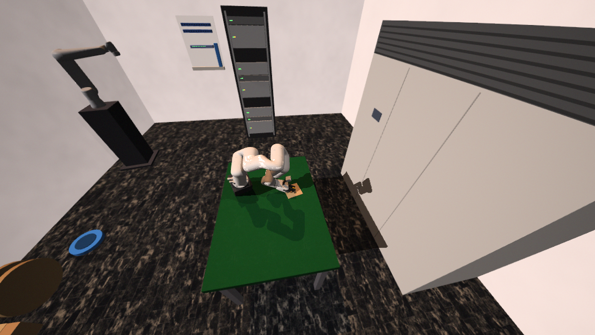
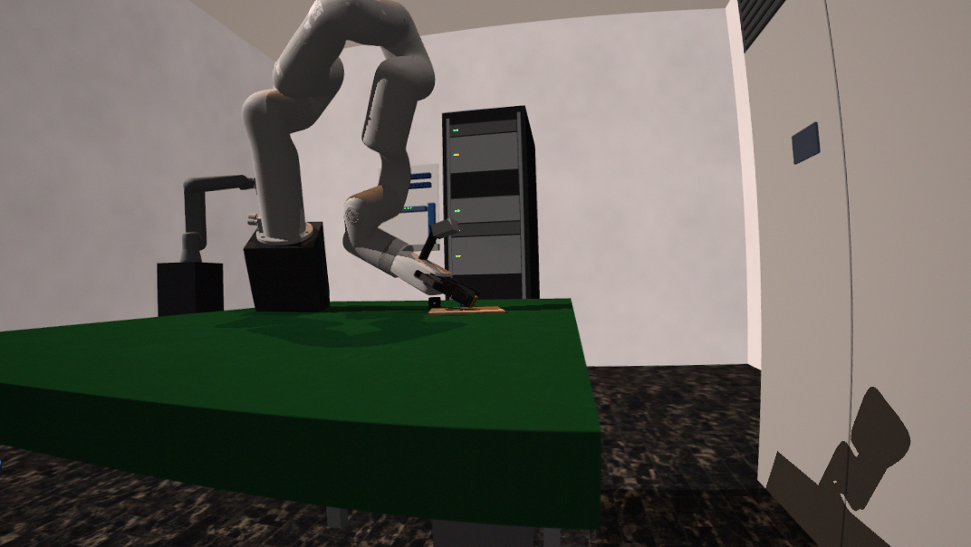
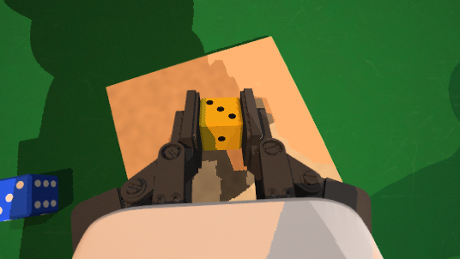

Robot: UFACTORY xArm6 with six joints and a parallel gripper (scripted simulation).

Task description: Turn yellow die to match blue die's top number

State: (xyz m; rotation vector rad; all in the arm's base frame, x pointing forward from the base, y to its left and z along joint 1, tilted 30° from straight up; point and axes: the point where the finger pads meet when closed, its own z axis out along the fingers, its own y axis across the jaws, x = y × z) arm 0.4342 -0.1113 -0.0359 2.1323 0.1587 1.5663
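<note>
Gripper (image 3: pixel 220 124) clamped on yellow die (image 3: pixel 220 122) over the mat (image 3: pixel 142 111); three pips and one pip visible, other faces hidden. Blue die (image 3: pixel 30 195) off mat, cut by frame edge.

Layout relative to the flat rectangular orange mat (image 3: pixel 150 107). The mat lies on the green rectangular table top (image 1: pixel 266 241), near the table's far right part in the top view. Over the mat, the dark two-fingered gripper (image 3: pixel 220 122) is clamped on the small yellow die with black pips (image 3: pixel 220 122), one finger against each side of it. In the wrist view, the small blue die with pale pips (image 3: pixel 27 196) lies off the mat, on the table top, to the mat's lower left and apart from it. The white arm's black block base (image 1: pixel 243 189) stands on the table top left of the mat in the top view.
</note>
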